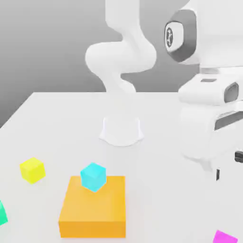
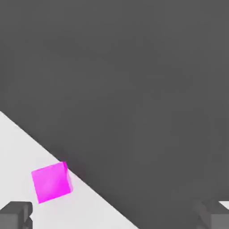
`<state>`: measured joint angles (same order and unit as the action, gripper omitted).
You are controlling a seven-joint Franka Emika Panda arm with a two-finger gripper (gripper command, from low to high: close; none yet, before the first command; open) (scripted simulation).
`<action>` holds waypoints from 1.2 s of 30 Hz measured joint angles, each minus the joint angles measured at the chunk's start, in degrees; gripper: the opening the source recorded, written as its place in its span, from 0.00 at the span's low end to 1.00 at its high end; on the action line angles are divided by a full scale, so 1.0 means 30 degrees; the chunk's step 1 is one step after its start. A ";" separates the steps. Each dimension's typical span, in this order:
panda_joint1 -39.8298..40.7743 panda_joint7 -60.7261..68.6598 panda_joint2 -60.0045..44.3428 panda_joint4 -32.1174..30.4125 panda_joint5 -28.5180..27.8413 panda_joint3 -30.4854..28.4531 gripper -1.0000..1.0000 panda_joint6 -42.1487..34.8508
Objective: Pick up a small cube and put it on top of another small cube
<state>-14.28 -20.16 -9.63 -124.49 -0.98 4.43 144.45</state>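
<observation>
Lowering the claw (image 1: 228, 167), its fingers wide apart, could tip the pink cube (image 1: 225, 238), in the exterior view's bottom right corner, over the nearby table edge (image 2: 95, 201), since it sits off the claw's centre.

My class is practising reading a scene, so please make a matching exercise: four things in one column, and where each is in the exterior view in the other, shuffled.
1. Cyan cube
2. Yellow cube
3. Magenta cube
4. Gripper

A. Cut off by the bottom edge
B. On the orange block
C. In the air, fingers apart
D. On the table, left of the orange block

Pairs: 1-B, 2-D, 3-A, 4-C
</observation>
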 joint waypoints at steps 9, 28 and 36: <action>-0.1117 0.1447 -0.6273 0.0937 -0.1528 0.0455 0.50 0.1910; -0.0030 -0.0061 -0.2283 -0.1872 -0.0290 -0.0781 0.00 0.0685; 0.2423 -0.4202 0.3259 -0.6481 -0.0033 -0.3066 0.00 -0.0218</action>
<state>-7.02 -32.77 0.14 -143.93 -1.08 -4.76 143.80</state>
